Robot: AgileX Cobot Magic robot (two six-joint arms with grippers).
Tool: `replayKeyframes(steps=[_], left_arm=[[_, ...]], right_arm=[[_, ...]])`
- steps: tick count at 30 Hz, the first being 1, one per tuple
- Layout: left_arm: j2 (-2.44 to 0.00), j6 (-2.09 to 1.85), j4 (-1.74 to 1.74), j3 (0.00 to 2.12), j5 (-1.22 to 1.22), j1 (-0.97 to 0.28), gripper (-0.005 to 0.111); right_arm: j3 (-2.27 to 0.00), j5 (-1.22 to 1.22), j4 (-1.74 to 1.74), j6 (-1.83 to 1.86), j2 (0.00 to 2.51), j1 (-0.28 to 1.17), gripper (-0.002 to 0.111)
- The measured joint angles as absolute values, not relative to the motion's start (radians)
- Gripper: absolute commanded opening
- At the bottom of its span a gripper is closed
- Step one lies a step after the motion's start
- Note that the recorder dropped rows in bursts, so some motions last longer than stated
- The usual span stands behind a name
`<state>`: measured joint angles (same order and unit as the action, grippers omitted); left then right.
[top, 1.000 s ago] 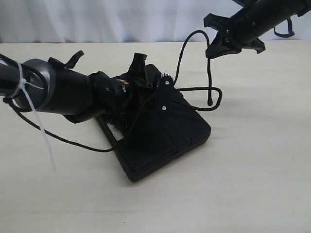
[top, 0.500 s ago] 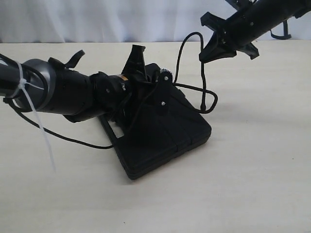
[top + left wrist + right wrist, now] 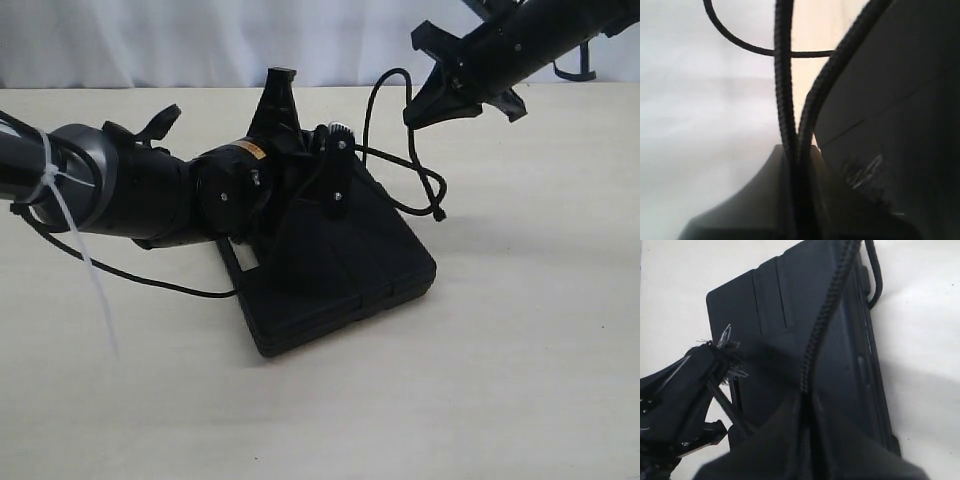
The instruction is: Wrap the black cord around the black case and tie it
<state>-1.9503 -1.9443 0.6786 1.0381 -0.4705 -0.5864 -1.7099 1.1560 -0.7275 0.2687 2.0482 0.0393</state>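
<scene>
The black case (image 3: 345, 265) lies closed on the pale table (image 3: 520, 390), so nothing inside it shows. It sits slantwise with one corner toward the exterior camera. The grooves on its lid run from the far side to the near edge, which puts its long axis that way, and the handle slot (image 3: 245, 262) is on the side facing the left arm. The black cord (image 3: 367, 110) rises from the case's far edge in a tall arch to the right gripper (image 3: 802, 400), whose fingers are clamped tight on it, up beyond the case. The strand hanging from the right gripper drops just beside the case's right edge and ends in the blunt tip (image 3: 440, 215), and a slack bend turns back to the case. The left gripper (image 3: 797, 157) is at the far left part of the case and pinches two strands of cord in its narrow slit, which only its own wrist view makes plain. Both wrist views show the frayed tuft (image 3: 724, 339) sticking out by the left gripper's fingers, and the right one shows the taut cord crossing in front of the lid roughly along its length.
</scene>
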Motion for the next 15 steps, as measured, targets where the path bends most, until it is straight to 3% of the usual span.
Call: replayKeyframes(steps=[9,15], left_arm=[[-1.950,-1.876,0.543,0.957,-0.615,-0.586,0.000],[-1.952,-1.777,0.399,0.888,-0.785,-0.586,0.000]], right_arm=[[-1.710,0.979,-0.725,0.258,2.048,0.026,0.004],[-1.710,0.988,-0.807,0.241,2.048,-0.071,0.004]])
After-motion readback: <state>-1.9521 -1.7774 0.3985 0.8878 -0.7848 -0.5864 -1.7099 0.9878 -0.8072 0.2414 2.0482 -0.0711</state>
